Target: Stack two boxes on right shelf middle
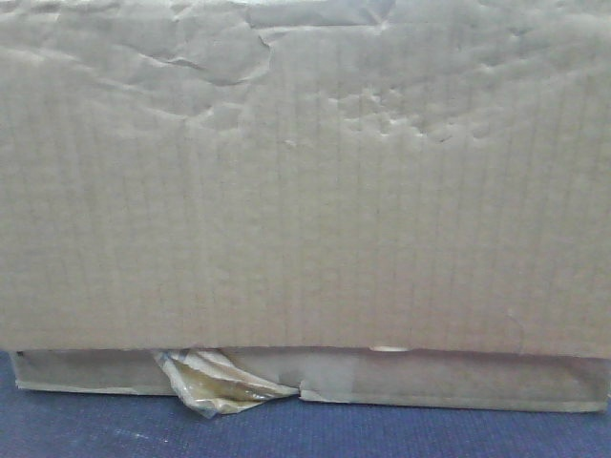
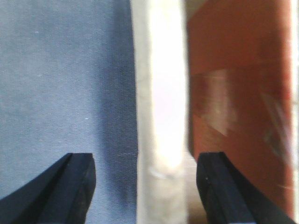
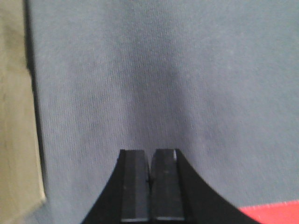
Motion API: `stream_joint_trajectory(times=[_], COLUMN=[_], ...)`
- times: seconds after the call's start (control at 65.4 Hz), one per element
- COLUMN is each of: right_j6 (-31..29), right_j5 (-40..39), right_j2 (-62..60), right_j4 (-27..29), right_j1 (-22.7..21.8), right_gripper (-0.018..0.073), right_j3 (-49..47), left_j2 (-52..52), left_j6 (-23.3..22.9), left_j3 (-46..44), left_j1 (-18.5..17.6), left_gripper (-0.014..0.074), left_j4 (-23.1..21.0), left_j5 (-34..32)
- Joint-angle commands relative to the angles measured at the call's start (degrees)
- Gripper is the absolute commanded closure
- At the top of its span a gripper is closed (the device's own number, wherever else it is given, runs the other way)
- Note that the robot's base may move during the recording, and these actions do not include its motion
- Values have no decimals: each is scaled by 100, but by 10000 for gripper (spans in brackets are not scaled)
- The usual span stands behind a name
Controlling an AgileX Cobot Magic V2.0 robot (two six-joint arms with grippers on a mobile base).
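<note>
A tan cardboard box point(image 1: 305, 191) with a creased, dented face fills the front view, and a crumpled tape scrap point(image 1: 215, 382) hangs at its bottom edge. Below it runs a lower cardboard strip point(image 1: 458, 377); I cannot tell whether it is a second box. My left gripper point(image 2: 145, 170) is open, its fingers standing either side of a pale upright box edge point(image 2: 159, 84) without touching it. The right gripper point(image 3: 150, 161) is shut on nothing above blue fabric, with a box side point(image 3: 14, 116) to its left. The shelf is out of view.
Blue fabric floor point(image 1: 401, 434) lies under the box and shows below both grippers point(image 2: 56, 84) point(image 3: 196, 70). A reddish-brown surface point(image 2: 238, 93) lies right of the pale edge. A red patch point(image 3: 273, 212) sits at the right wrist view's bottom right corner.
</note>
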Motion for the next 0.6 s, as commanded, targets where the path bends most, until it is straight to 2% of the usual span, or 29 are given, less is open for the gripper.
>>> stream_joint_trajectory(times=[0.0,0.122,0.199,0.397,0.474,0.581], right_j6=[190,203,332,857,982,1215], right_j5=[47,178,431,453,453,453], right_j2=[257,584,837,1486,1675,1841], right_j4=[-71,-71,-146,-479,-479,-489], right_j1=[178,578,803,1333,1519,1797], right_gripper=[720,720,669,256,213,226], right_j3=[-607,-1390,-1869,-2816,-2957,-2956], left_j2=[-22,-22,-22,-22,-22,-22], left_j6=[0,0,0,0,0,0], left_j3=[-25,-25,-25,-25,-25,-25], left_j1=[-26,-26,-26,-26,-26,-26], left_gripper=[230,230,230,230,230,230], left_j4=[-34,-34,-34,-34,-34,-34], left_j5=[-13,-13,-13,-13,-13,-13])
